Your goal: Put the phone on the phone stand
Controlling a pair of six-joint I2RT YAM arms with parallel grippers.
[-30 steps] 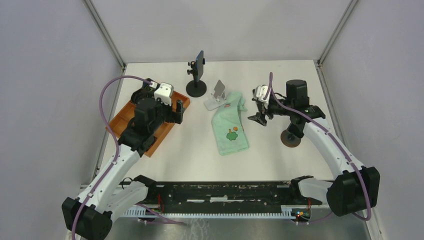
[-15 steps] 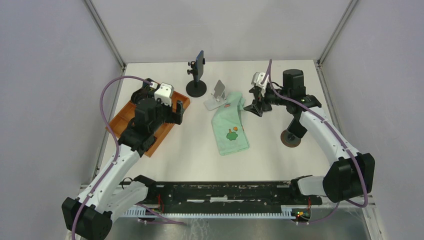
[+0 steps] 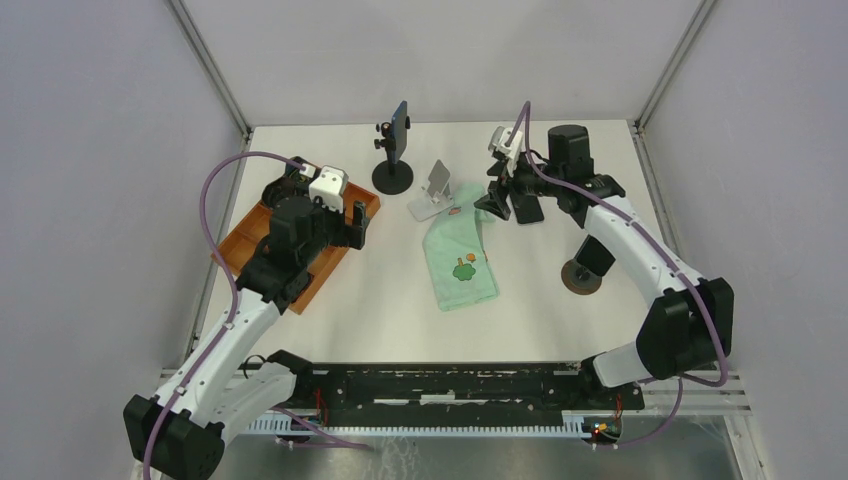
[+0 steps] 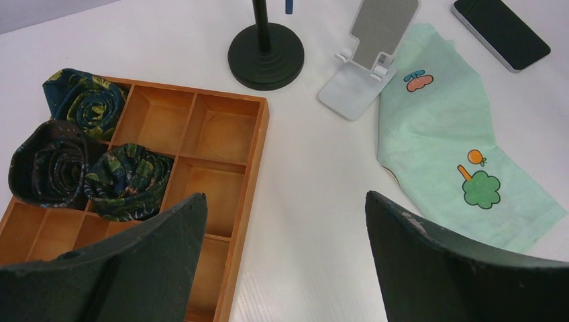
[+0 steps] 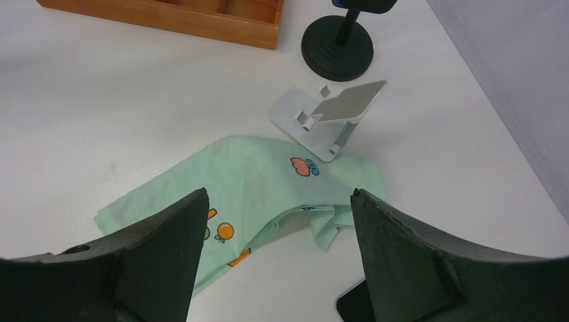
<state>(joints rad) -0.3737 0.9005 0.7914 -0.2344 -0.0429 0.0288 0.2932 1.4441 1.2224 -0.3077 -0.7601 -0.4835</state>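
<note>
Right end effector [image 3: 508, 208], jaws wide, moves left past the flat-lying black phone [image 4: 502, 32]; white folding stand [image 3: 435, 190] at 9 o'clock.

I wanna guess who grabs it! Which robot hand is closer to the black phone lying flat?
Right. The right gripper is high up near the phone; the left gripper is over the tray, across the cloth from it.

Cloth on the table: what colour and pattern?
Mint-green cloth with fruit and tree prints; left wrist view.
</note>
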